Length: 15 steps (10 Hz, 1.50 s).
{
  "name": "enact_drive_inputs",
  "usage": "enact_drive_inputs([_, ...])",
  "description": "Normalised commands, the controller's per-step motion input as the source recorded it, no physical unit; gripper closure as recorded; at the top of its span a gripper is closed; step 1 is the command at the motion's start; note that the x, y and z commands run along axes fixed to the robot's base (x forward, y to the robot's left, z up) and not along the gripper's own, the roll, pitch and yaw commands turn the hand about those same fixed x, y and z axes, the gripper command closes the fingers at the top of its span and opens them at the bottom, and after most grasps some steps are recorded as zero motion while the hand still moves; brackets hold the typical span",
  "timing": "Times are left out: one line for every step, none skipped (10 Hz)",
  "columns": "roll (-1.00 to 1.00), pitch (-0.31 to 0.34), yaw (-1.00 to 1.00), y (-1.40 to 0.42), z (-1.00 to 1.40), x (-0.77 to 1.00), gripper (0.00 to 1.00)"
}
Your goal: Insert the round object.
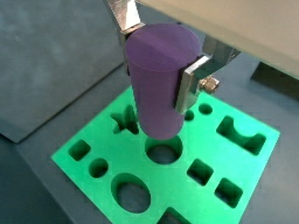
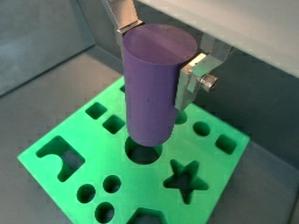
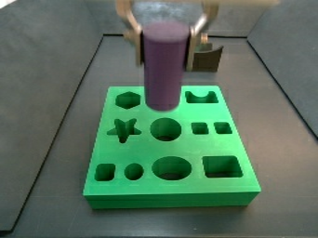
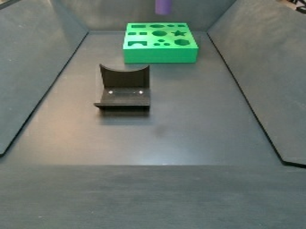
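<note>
The round object, a matte purple cylinder (image 1: 160,83), stands upright between the fingers of my gripper (image 1: 158,54), which is shut on its upper part. Both wrist views show it (image 2: 152,87). The silver fingers (image 1: 191,83) press on opposite sides of it. Its lower end hangs just above the large round hole (image 1: 163,155) of the green block (image 1: 251,188), apart from it. In a side view the cylinder (image 3: 165,65) hangs under the gripper (image 3: 165,26), over the block's (image 3: 174,181) round hole (image 3: 166,128). From far off, the cylinder (image 4: 165,7) shows above the block (image 4: 162,54).
The green block has several other holes, among them a star (image 3: 123,128), a hexagon (image 3: 125,98), an oval (image 3: 169,168) and a square (image 3: 220,166). The dark fixture (image 4: 123,87) stands on the grey floor apart from the block. Sloped grey walls ring the floor.
</note>
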Motion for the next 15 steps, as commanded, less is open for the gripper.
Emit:
enact_drive_inputs([-0.12, 0.0, -0.19, 0.01, -0.89, 0.09, 1.0])
enact_drive_inputs([-0.15, 0.0, -0.18, 0.05, -0.83, 0.05, 1.0])
enact_drive_inputs([-0.23, 0.016, -0.16, 0.23, -0.69, 0.02, 1.0])
enact_drive_inputs([-0.28, 0.0, -0.11, 0.23, -0.41, 0.0, 1.0])
enact_drive_inputs([-0.25, 0.0, -0.01, 0.0, -0.37, 0.0, 1.0])
enact_drive_inputs([-0.26, 0.0, 0.0, -0.03, -0.27, 0.0, 1.0])
enact_drive_inputs([-0.18, 0.0, 0.0, -0.2, -0.19, 0.03, 1.0])
enact_drive_inputs([-0.13, 0.0, 0.0, -0.16, -0.27, 0.13, 1.0])
enact_drive_inputs([-0.04, 0.027, 0.0, -0.11, -0.4, 0.19, 1.0])
enact_drive_inputs([-0.1, 0.0, 0.0, -0.2, -0.3, 0.09, 1.0])
enact_drive_inputs([-0.06, 0.019, 0.0, -0.09, -0.43, 0.19, 1.0])
enact_drive_inputs([0.0, 0.027, 0.0, 0.0, -0.71, 0.22, 1.0])
enact_drive_inputs([0.05, -0.053, 0.01, -0.06, -1.0, 0.0, 1.0])
enact_drive_inputs([-0.14, -0.147, 0.0, 0.0, -0.61, -0.08, 1.0])
enact_drive_inputs([-0.07, -0.199, 0.06, 0.0, -0.26, -0.07, 1.0])
